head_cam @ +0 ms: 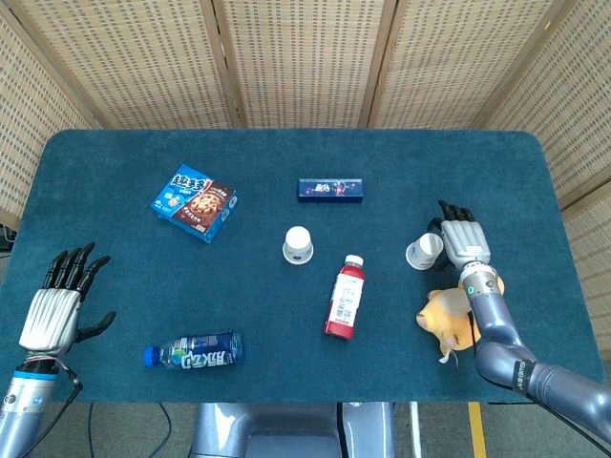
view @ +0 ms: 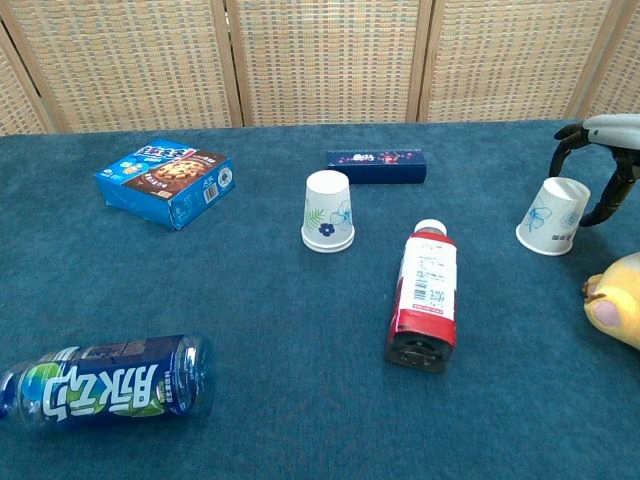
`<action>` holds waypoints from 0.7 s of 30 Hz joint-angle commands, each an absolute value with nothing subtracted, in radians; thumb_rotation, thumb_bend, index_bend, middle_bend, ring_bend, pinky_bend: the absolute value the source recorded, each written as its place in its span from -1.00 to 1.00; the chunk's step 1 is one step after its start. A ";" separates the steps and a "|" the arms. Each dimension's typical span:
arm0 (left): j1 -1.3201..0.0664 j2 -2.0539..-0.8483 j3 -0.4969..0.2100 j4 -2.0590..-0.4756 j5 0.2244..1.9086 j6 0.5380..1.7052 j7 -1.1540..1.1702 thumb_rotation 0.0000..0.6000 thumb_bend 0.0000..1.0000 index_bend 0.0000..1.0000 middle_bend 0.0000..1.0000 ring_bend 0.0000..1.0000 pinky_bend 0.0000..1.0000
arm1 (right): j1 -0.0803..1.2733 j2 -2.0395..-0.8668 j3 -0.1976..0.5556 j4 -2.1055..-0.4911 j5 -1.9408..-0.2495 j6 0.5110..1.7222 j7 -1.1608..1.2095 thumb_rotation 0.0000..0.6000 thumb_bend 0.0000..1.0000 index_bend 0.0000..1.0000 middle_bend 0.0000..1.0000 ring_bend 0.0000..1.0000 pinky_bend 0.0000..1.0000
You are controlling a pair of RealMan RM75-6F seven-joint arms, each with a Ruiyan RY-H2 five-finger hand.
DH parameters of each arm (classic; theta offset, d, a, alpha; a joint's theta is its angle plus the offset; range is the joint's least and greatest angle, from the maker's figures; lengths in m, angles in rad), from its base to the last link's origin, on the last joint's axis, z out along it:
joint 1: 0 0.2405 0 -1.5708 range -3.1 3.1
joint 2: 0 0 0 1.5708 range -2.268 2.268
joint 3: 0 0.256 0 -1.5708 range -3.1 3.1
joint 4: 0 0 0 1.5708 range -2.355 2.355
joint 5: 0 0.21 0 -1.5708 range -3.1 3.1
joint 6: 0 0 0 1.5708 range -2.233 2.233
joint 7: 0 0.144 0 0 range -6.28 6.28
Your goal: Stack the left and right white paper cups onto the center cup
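Cups sit upside down on our blue table (head_cam: 115, 191). Our right hand (head_cam: 464, 240) arches over the right cup (head_cam: 423, 252), fingers (view: 566, 140) curved around it but apart from its wall, holding nothing. The center cup (head_cam: 298, 244) stands well off to that hand's left, past a lying red bottle (head_cam: 345, 297). Our left hand (head_cam: 57, 303) rests open, fingers spread, near a lying blue bottle (head_cam: 194, 349).

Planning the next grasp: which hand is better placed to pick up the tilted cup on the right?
The right hand: its fingers curve around the tilted paper cup. The left hand sits open at the table's near left side.
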State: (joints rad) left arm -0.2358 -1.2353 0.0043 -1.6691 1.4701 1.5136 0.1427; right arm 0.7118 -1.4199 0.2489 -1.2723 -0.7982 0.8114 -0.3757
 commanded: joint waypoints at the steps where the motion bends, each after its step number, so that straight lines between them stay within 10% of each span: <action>1: -0.233 -1.236 -0.001 -1.667 1.472 1.510 0.140 1.00 -0.49 -0.70 -1.00 -1.00 -1.00 | 0.722 -1.432 0.247 -1.258 -0.797 0.810 -0.372 1.00 -0.52 -0.19 -0.87 -1.00 -0.75; 21: -0.220 -1.229 -0.028 -1.659 1.468 1.490 0.111 1.00 -0.49 -0.70 -1.00 -1.00 -1.00 | 0.742 -1.425 0.260 -1.315 -0.826 0.893 -0.384 1.00 -0.47 0.01 -0.80 -1.00 -0.72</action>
State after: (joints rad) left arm -0.2198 -1.2296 -0.0282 -1.6591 1.4679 1.4899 0.1115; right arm 0.7401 -1.4348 0.2527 -1.2983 -0.8146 0.8774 -0.3819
